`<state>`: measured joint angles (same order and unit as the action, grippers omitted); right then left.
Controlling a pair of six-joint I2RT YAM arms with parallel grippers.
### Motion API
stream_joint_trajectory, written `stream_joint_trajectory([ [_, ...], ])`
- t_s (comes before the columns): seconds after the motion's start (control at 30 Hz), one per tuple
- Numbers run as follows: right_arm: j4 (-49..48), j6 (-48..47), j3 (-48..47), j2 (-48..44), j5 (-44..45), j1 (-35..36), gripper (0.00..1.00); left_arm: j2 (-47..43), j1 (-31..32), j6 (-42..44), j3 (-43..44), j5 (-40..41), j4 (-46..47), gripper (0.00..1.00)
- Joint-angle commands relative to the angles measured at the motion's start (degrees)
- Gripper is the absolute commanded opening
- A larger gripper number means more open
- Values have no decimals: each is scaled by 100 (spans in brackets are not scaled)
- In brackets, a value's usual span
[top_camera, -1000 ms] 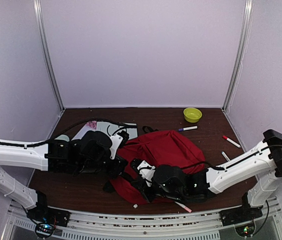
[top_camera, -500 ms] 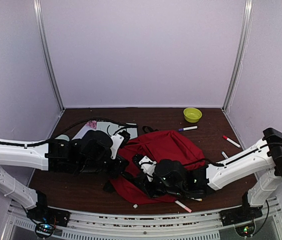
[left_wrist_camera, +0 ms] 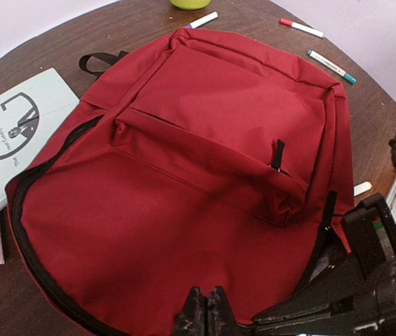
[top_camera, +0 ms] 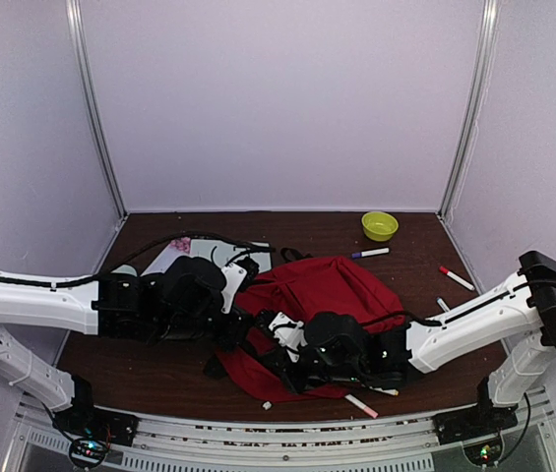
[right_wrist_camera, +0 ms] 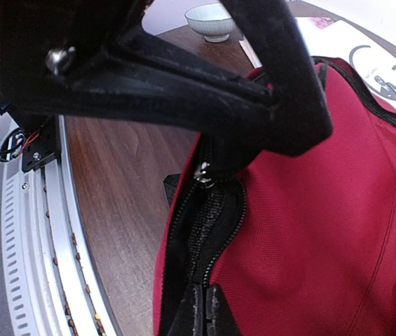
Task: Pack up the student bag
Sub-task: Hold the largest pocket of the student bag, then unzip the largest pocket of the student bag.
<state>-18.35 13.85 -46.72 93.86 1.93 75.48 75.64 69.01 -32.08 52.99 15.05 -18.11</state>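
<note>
Since a second ago the right fingers [right_wrist_camera: 201, 306] have closed, and that arm's wrist has edged slightly toward the left arm; the left arm has hardly shifted. The right fingers are now clenched on the black zipper band at the near edge of the student bag [top_camera: 329, 285], just below the metal zipper pull [right_wrist_camera: 201, 173]. The left fingers [left_wrist_camera: 207, 313] are also clenched, pinching the bag's near rim beside the zipper, to the left of the right ones and a short way from them. The red bag lies front pocket up in the middle of the desk [top_camera: 159, 374], spreading away from both pairs of fingers. A pale booklet [left_wrist_camera: 15, 133] lies at its left, partly under its edge.
</note>
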Motion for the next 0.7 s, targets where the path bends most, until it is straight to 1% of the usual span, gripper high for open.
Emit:
stream_joint_trajectory([
  [0.0, 331, 12, -39, -185, 61, -8, 0, -212, 26, -67, 210, 446, -153, 0],
  [0.07, 659, 57, -2, -384, 325, -14, 0, -339, 29, -5, 212, 617, -354, 0],
  [0.2, 1301, -56, 82, -878, 864, 8, 0, -577, 10, 119, 228, 1267, -1063, 0],
  [0.27, 1544, -159, 131, -1069, 1069, 26, 0, -658, -44, 221, 172, 1359, -1120, 0],
  [0.43, 1880, -329, 204, -1461, 1196, 99, 0, -629, -306, 262, 134, 1516, -1169, 0],
  [0.57, 2074, -437, 179, -1546, 1292, 225, 0, -564, -536, 206, 216, 1691, -1201, 0],
  [0.67, 2186, -452, 160, -1529, 1398, 326, 0, -499, -655, 315, 340, 1676, -1189, 0],
])
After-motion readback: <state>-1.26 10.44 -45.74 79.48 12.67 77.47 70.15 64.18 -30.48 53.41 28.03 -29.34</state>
